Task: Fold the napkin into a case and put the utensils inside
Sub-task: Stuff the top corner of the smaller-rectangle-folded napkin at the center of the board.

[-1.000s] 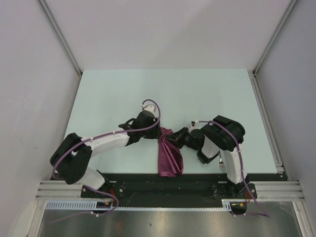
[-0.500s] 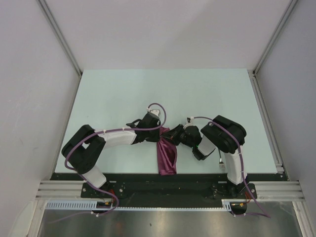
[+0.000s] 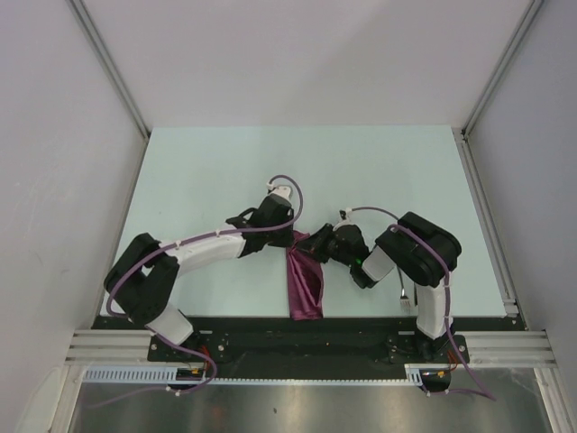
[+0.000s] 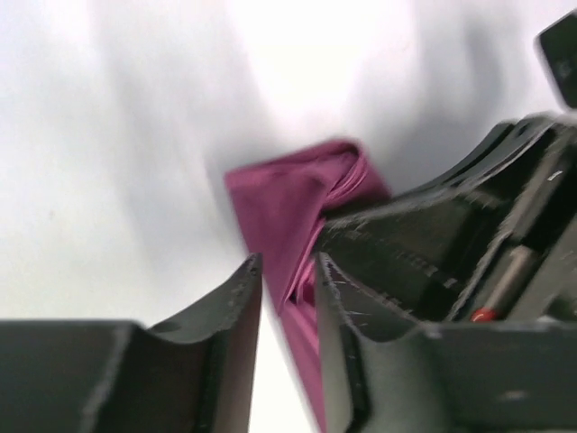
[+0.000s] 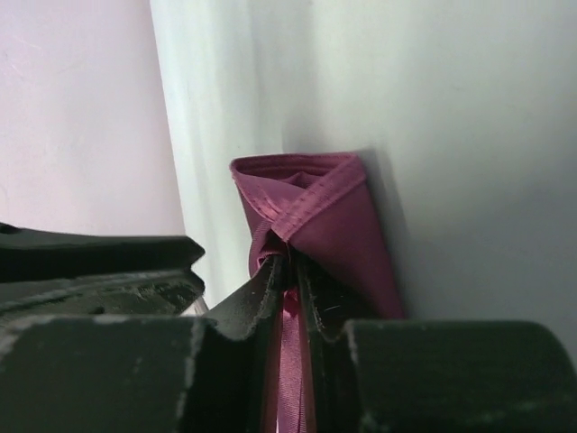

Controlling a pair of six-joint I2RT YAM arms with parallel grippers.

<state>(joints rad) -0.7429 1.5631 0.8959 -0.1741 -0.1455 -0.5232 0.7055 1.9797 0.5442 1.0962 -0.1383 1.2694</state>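
We count one napkin (image 3: 305, 287), a narrow plum strip lying lengthwise on the pale table (image 3: 225, 162) near its front edge, and two arms meeting at its far end. The right gripper (image 5: 290, 271) is clamped on a fold there (cloth runs straight down between its pressed fingers). The left gripper (image 4: 288, 289) is just beside that end, jaws parted by a narrow slit. Its view is blurred, so we cannot tell whether it touches cloth.
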